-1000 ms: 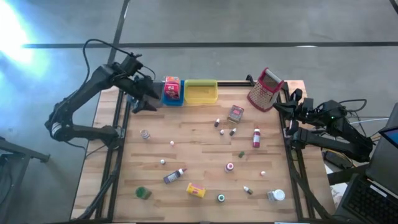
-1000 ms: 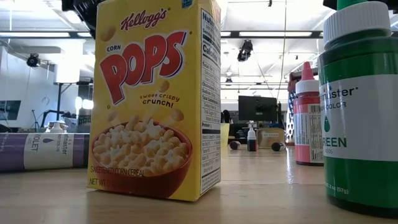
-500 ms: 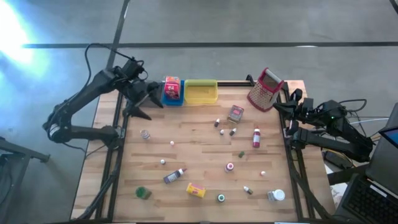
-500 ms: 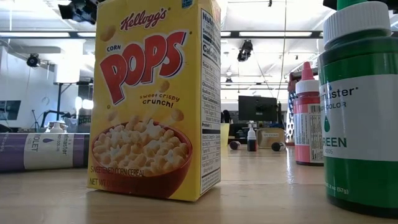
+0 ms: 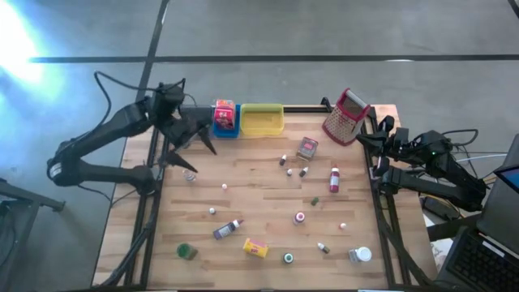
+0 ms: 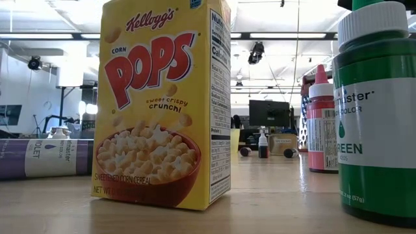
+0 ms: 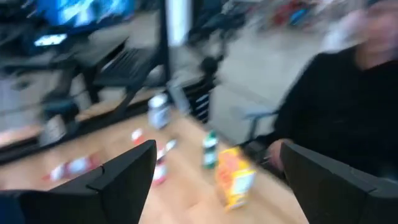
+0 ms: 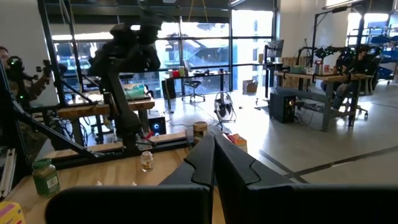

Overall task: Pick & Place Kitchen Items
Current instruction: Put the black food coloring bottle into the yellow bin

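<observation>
Small kitchen items lie scattered on the wooden table: a yellow box (image 5: 255, 248), a green jar (image 5: 186, 251), a purple bottle (image 5: 228, 229) on its side, a red bottle (image 5: 334, 180), a tin (image 5: 306, 148) and a small jar (image 5: 189, 173). A red box (image 5: 224, 113) sits in the blue tray (image 5: 225, 130). My left gripper (image 5: 192, 152) hangs open and empty above the table's far left, just beyond the small jar. Its wrist view is blurred, and its fingers (image 7: 124, 177) stand wide apart. My right gripper (image 8: 214, 163) is shut and empty at the table's right edge.
A yellow tray (image 5: 262, 122) stands next to the blue one at the far edge. A metal grater (image 5: 346, 116) with a red handle stands at the far right. A person in dark clothing (image 7: 348, 112) shows beyond the table's near side. The table's middle left has open board.
My left gripper has swung away from the blue tray toward the table's near edge and a little right. It has risen slightly and rolled about its own line, staying open. It has left the top corner of the low view.
</observation>
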